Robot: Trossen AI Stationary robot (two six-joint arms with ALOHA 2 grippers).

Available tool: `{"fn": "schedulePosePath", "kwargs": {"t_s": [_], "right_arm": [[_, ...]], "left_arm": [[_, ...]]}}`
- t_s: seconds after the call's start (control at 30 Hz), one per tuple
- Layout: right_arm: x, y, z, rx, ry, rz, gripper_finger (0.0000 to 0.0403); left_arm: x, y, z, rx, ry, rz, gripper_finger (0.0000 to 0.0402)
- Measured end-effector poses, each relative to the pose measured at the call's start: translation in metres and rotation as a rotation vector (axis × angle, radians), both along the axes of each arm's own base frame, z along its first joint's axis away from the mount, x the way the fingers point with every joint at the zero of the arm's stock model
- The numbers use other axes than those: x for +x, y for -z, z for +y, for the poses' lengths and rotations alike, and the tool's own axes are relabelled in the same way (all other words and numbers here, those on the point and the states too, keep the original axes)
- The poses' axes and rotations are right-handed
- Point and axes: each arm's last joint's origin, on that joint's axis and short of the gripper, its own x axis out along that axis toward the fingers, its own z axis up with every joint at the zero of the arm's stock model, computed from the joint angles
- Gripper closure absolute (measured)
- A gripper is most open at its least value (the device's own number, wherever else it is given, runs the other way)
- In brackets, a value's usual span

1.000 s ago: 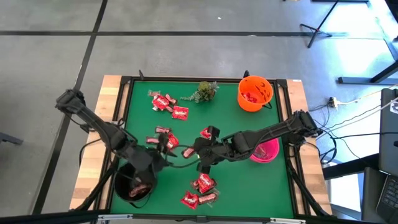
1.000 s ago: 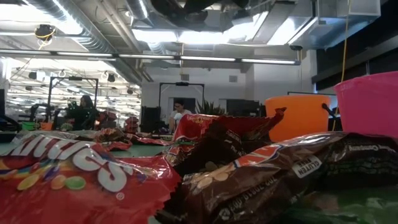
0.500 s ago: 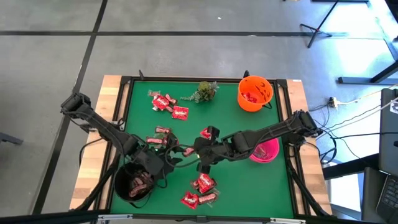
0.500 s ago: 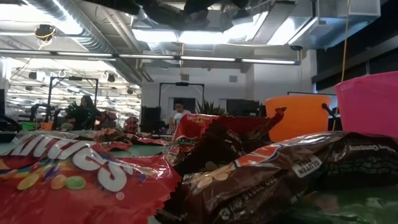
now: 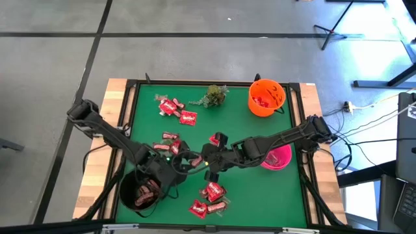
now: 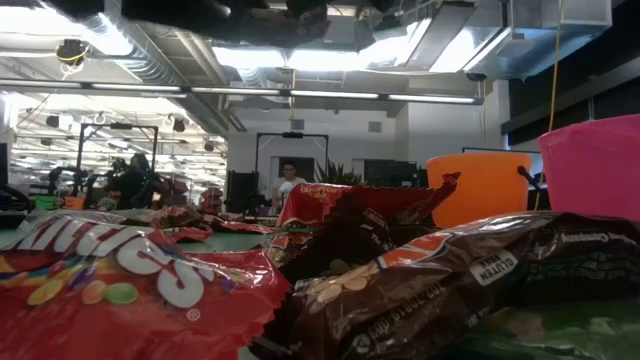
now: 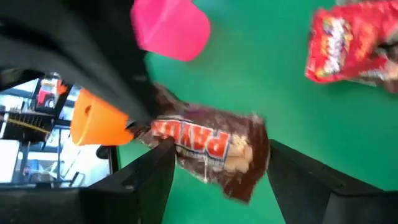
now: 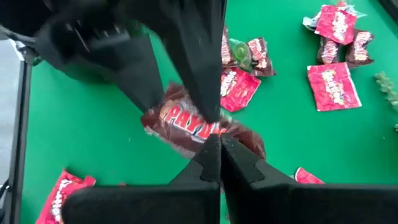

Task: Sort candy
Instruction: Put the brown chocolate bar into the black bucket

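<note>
Near the middle of the high view, a brown-red PayDay bar point(image 5: 195, 159) hangs between the two arms, with the rest of the candy point(image 5: 208, 198) scattered over the green table point(image 5: 260, 195): red packets at upper left point(image 5: 175, 109) and lower centre. From the right wrist view the right gripper point(image 8: 214, 144) is clenched on the bar's point(image 8: 193, 127) near edge. From the left wrist view the left gripper point(image 7: 214, 168) has its fingers point(image 7: 146, 180) spread wide on either side of the same bar point(image 7: 211, 146), not yet pressing it. This looks like a hand-over step, the bar passing from right to left. Next, the left fingers need to close squarely on the wrapper before the right lets go; then the bar should go to the black bowl point(image 5: 125, 198) at lower left, which already holds similar brown bars. The orange bowl point(image 5: 267, 97) at upper right holds red packets; the pink bowl point(image 5: 281, 158) is half covered by the right arm, so its contents cannot be told. A green sprig point(image 5: 214, 95) lies at upper centre. In the low view, wrappers point(image 6: 120, 275) fill the foreground and neither gripper shows clearly.
</note>
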Motion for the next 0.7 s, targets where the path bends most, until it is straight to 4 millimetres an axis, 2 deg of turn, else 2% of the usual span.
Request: {"fn": "schedulePosePath", "kwargs": {"t_s": [0.2, 0.43, 0.57, 0.7], "right_arm": [[0.0, 0.0, 0.0, 0.013, -0.011, 0.004, 0.0402], [-0.001, 0.001, 0.0, 0.008, -0.01, 0.02, 0.0402], [-0.004, 0.004, -0.001, 0.03, 0.031, 0.054, 0.0402], [-0.008, 0.007, -0.003, 0.04, 0.067, 0.098, 0.0402]], "left_arm": [[0.012, 0.022, -0.005, 0.11, -0.059, 0.008, 0.0174], [0.015, 0.026, -0.008, 0.137, -0.043, 0.005, 0.0227], [0.015, 0.029, -0.011, -0.008, 0.013, 0.051, 0.0247], [0.015, 0.033, -0.009, -0.202, 0.091, 0.153, 0.0244]]}}
